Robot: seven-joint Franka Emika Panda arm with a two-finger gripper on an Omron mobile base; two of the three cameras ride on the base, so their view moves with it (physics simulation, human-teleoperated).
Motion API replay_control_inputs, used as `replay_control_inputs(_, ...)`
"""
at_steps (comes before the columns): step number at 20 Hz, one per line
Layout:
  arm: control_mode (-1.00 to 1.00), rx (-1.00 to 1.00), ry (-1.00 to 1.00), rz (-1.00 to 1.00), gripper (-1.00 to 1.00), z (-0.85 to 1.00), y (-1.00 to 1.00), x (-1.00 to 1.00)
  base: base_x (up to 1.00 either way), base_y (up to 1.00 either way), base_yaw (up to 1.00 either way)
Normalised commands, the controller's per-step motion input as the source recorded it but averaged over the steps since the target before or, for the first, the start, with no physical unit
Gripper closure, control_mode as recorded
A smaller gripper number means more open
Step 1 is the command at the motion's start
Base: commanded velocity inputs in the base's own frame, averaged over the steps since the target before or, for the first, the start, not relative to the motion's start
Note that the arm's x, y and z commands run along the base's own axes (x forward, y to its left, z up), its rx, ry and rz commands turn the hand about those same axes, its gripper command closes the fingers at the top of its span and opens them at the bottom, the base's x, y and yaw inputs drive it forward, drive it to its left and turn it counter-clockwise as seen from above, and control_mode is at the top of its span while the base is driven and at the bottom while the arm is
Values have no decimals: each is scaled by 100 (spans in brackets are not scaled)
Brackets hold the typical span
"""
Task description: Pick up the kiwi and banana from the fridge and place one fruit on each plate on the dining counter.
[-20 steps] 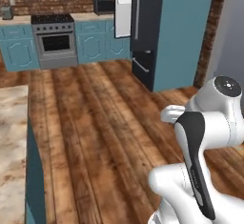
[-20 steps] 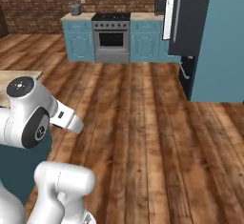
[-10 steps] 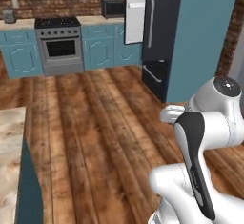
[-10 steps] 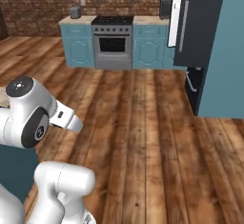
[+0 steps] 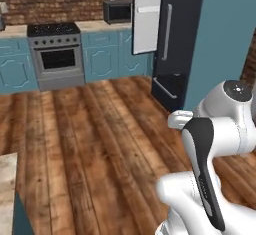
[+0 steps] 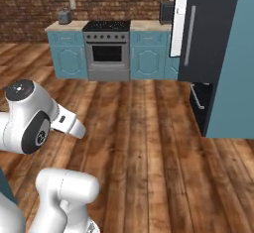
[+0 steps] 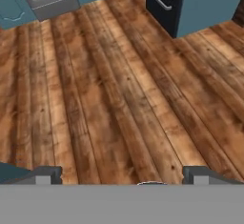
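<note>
The charcoal fridge (image 5: 175, 39) stands ahead on the right, with a grey bar handle (image 5: 167, 31) and a white-lined upper door (image 5: 147, 14) swung open. It also rises at the right of the right base view as fridge (image 6: 208, 29), and its lower drawer (image 7: 164, 4) sits at the top of the hand view. My gripper (image 7: 123, 175) is open over bare wooden floor, with nothing between the fingers (image 7: 45, 174). A corner of the dining counter (image 5: 7, 179) peeks in at the lower left. The kiwi, the banana and the plates are out of view.
A stove (image 5: 57, 54) with teal cabinets (image 5: 107, 54) lines the back wall, and a microwave (image 5: 117, 11) sits on the worktop. A teal wall (image 5: 225, 39) flanks the fridge. Wide wooden floor (image 6: 149, 143) lies between me and the fridge.
The whole picture has shifted: the base has driven and turned, so the fridge looks nearer and a bit farther right and the dining counter has slid off to the left. The arm's pose is unchanged.
</note>
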Motion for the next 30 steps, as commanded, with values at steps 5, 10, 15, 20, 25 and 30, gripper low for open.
replay_control_inputs(5,100,0,0,0,-100,0,0,0,100,23,-26)
replay_control_inputs(10,100,0,0,0,-100,0,0,0,100,38,-29)
replay_control_inputs(15,100,0,0,0,-100,0,0,0,100,54,-30)
replay_control_inputs(20,100,0,0,0,-100,0,0,0,100,64,-30)
replay_control_inputs(25,100,0,0,0,-100,0,0,0,96,82,-27)
replay_control_inputs(30,100,0,0,0,-100,0,0,0,83,91,-26)
